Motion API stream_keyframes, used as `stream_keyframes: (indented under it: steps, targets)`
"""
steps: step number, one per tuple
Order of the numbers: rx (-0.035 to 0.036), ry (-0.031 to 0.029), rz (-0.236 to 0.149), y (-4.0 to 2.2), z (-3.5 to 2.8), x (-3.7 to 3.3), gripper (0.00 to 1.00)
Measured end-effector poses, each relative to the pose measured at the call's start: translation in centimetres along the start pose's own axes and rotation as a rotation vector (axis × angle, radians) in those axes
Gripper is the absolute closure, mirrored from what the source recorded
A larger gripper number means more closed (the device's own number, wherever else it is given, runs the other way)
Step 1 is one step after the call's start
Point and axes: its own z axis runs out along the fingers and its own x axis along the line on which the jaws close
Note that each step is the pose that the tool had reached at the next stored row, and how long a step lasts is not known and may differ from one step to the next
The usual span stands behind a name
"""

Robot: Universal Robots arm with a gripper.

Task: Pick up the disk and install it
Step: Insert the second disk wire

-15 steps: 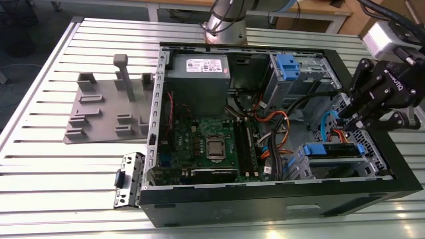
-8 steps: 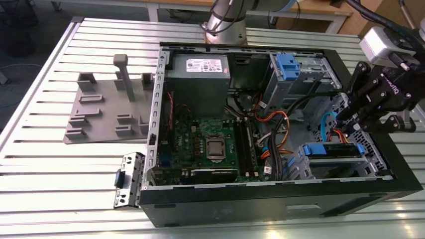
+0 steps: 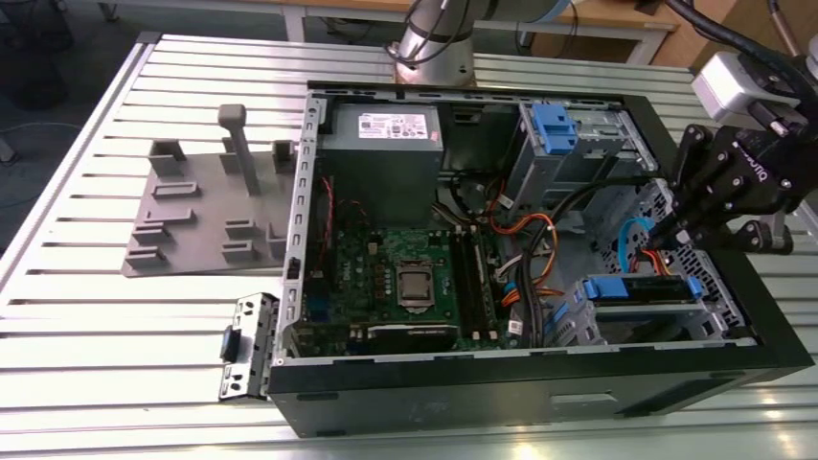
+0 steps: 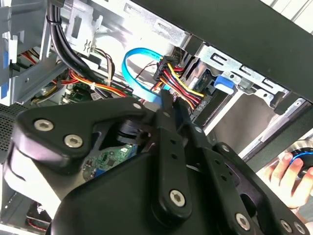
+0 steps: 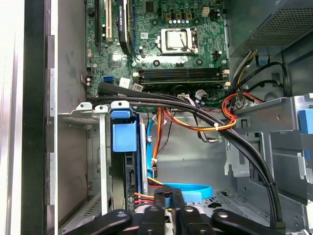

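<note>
1 black 2-fingered pincer (image 3: 658, 230) hangs inside the open black tower computer case (image 3: 537, 402), its slim fingers (image 4: 166, 104) drawn nearly together with a small gap between them and, as far as both wrist views show, nothing held between them.

The flat silver-grey disk (image 3: 646, 287) with its blue plastic frame sits just below and ahead of the fingertips. It is already slotted edge-on into the grey metal drive bay (image 5: 93, 147) in the case corner. In the first wrist view its dark edge (image 5: 130, 171) runs away from the pincer, with a small blue plastic tab (image 5: 124, 137) at the far end. Right at the tips lie the bundle of red, yellow and black power wires (image 4: 183, 85) and the looped light-blue flat data cable (image 4: 134, 61), both at the disk's near end. I cannot tell whether the tips touch them.

Judging by its look, the disk is rigid, dense and fairly heavy for its bulk. Its bare metal faces seem smooth enough to slip, and the unit likely takes knocks badly. The 2 long framed edges look the soundest hold, since the plastic gives some bite. The connector end and the labelled face seem best left alone.
</note>
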Motion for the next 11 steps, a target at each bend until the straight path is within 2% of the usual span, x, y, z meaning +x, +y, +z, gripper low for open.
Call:
stream_keyframes:
  steps: [1,11]
  targets:
    - [0.0,0.0,0.0,0.0,0.0,0.0,0.84]
    - [0.0,-0.0001,0.0,0.13,0.03,0.19,0.84]
